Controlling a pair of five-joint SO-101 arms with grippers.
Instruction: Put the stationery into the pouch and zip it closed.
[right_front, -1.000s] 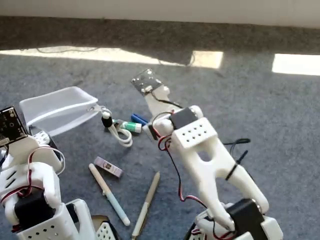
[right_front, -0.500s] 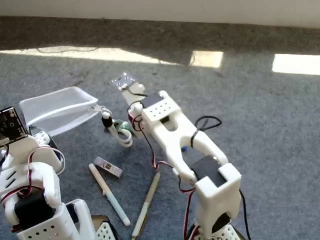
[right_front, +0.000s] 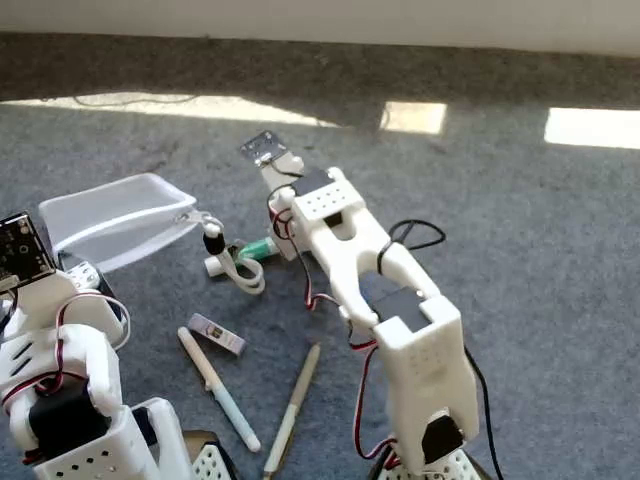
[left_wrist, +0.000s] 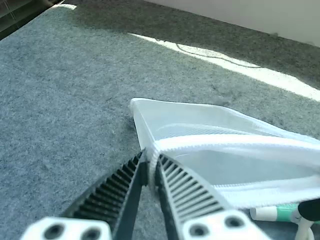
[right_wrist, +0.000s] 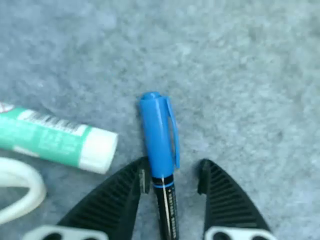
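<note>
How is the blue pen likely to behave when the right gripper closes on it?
The pen looks stiff and light, so it should lift without bending. Its round, smooth barrel might slip or roll, though the clip probably limits rolling on the carpet.

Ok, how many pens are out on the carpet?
3. A white-and-blue pen and a beige pen lie near the arm bases; a blue-capped pen lies between the right gripper's open fingers. The arm may hide others.

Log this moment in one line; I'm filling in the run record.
left claw: shut on pouch edge | right claw: open, straddling blue-capped pen | glue stick: beside pen
</note>
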